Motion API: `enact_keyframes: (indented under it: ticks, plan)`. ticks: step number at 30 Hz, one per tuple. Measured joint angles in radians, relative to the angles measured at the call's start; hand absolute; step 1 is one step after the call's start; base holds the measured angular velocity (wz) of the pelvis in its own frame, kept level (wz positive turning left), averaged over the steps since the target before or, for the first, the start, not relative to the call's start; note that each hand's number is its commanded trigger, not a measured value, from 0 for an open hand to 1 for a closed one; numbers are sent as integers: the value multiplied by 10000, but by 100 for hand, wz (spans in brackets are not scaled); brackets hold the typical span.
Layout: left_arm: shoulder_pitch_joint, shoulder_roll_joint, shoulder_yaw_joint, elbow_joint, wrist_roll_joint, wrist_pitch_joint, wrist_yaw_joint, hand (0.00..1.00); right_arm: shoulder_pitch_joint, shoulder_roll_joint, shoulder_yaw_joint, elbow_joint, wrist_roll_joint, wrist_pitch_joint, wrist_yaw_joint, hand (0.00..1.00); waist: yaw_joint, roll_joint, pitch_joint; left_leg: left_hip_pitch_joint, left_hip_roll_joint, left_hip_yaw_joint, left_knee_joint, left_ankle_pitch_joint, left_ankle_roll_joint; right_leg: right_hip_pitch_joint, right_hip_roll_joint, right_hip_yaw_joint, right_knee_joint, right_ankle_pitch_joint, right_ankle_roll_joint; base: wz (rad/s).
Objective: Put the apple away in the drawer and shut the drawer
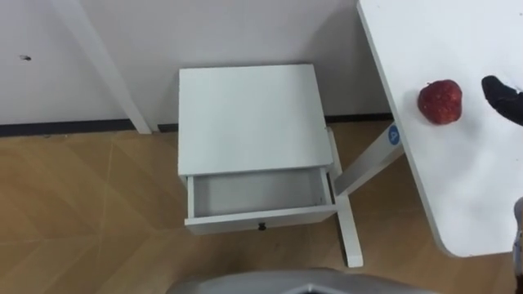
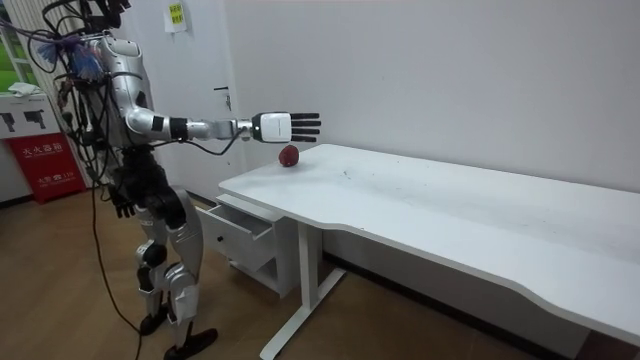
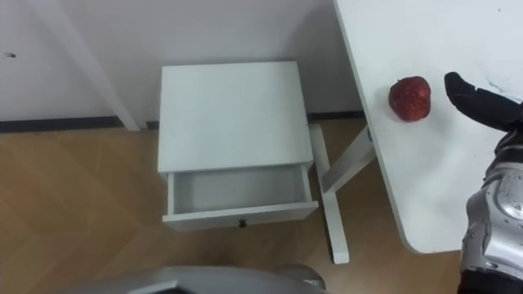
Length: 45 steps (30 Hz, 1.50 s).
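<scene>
Right hand (image 3: 480, 103) enters at the right edge of the eye view, with the forearm at lower right. Fingers (image 2: 305, 126) are straight and spread, holding nothing. In the room view the arm is stretched out level toward the room view's right. The hand hovers over the near corner of the tabletop (image 3: 441, 188), above the apple and not touching it.

Apple (image 3: 409, 99) is at the upper right of the frame. It sits on the tabletop close to its left edge, just left of the fingertip with a small gap between them. It is red.

Drawer (image 3: 237, 189) is at centre frame, pulled out of the white cabinet (image 3: 231, 114), with its grey inside visible. It has a small dark knob (image 3: 242, 222) on the front panel. The cabinet stands against the wall, with a slanted white beam (image 3: 82, 57) at upper left and the tabletop's white leg (image 3: 331, 204) just beside it on the right. Wood floor (image 3: 73, 212) fills the lower left.

Left hand (image 2: 122, 207) hangs by the hip at the room view's left; can't tell its state. The robot stands upright in front of the cabinet, at the end of the tabletop.
</scene>
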Motion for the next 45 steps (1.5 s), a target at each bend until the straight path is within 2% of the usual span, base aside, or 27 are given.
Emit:
enact_keyframes:
  ticks: [14,19,25,28,33,37,45]
  plan:
    - [-60,4,-463,-11,6,-2,-61,0,-148,4,1318,0,-896,6,1074,0,26,33,-2,-4,1,-6,6,0,0,3,-16,-65,38,9,0,0]
    - [-58,3,-461,-10,9,-1,-92,0,-167,3,1325,-1,-995,6,1181,0,65,44,-13,-9,-2,-6,14,0,1,0,-25,-72,41,9,1,0]
    - [-84,3,-442,-3,14,-3,-268,0,-213,2,1324,-3,-1314,5,1289,0,149,112,-85,0,-3,-5,12,0,1,4,-25,-71,52,10,1,0]
    - [-113,3,-443,3,13,-9,-298,0,-213,2,1324,-3,-1343,5,1443,0,201,101,-81,3,-3,-6,8,0,1,8,-25,-75,59,10,1,0]
    - [-159,5,-442,9,14,-10,-296,0,-213,2,1325,-2,-1322,6,1615,0,246,-51,-22,-3,-4,-7,9,0,2,14,-38,-118,63,17,2,0]
    - [-154,8,-441,69,9,-4,-295,0,-219,2,1322,5,-1315,6,1614,0,247,-171,-30,-46,-11,-15,14,-4,9,15,-56,-172,14,18,7,0]
    - [-186,8,-352,79,20,-4,-184,0,-694,-66,1289,458,-1326,6,1484,0,132,-139,-39,-121,-19,-245,23,-6,11,174,-33,-327,-113,59,22,7]
